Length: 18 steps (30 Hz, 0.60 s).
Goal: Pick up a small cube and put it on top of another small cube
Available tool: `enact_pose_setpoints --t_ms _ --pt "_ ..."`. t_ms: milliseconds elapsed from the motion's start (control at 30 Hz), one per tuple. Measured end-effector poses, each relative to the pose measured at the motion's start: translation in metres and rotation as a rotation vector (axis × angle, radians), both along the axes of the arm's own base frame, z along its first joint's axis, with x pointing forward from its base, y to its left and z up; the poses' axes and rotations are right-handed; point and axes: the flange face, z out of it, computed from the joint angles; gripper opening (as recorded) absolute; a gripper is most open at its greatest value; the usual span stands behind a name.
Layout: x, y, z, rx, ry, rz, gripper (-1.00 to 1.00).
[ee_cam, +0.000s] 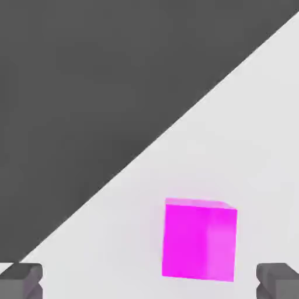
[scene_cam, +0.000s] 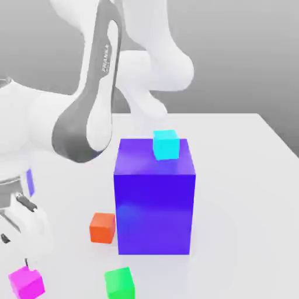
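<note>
Pink cube [ee_cam: 200, 239] sits on the worktop [scene_cam: 245, 175] at the exterior view's lower left, below the spread fingers [ee_cam: 20, 279] of your tool [scene_cam: 20, 245], which is wide open and holds nothing. It looks rigid, light and glossy, so probably a bit slippery: take it by two opposite flat sides, mid-height. The orange cube [scene_cam: 102, 227] and green cube [scene_cam: 120, 282] lie near, beside the big blue block [scene_cam: 155, 198].
</note>
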Motion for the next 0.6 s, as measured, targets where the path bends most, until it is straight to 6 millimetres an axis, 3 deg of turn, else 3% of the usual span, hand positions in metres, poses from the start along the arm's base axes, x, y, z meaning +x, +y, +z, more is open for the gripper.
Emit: enact_pose_setpoints --t_ms 100,133,333,400,500,533,600 --pt "-0.002 -0.003 -0.045 0.001 0.01 -0.009 0.0" --pt "-0.003 -0.003 -0.057 0.001 0.01 -0.01 -1.0" --pt "-0.003 -0.003 -0.063 0.002 0.01 -0.011 -1.0" --pt "-0.003 -0.003 -0.049 0.001 0.011 -0.01 -1.0" --pt "-0.003 -0.002 -0.01 0.002 0.01 -0.009 -1.0" --pt "0.0 0.013 0.001 0.005 0.01 0.039 -1.0" --pt "0.009 0.063 0.019 0.009 0.009 0.202 -1.0"
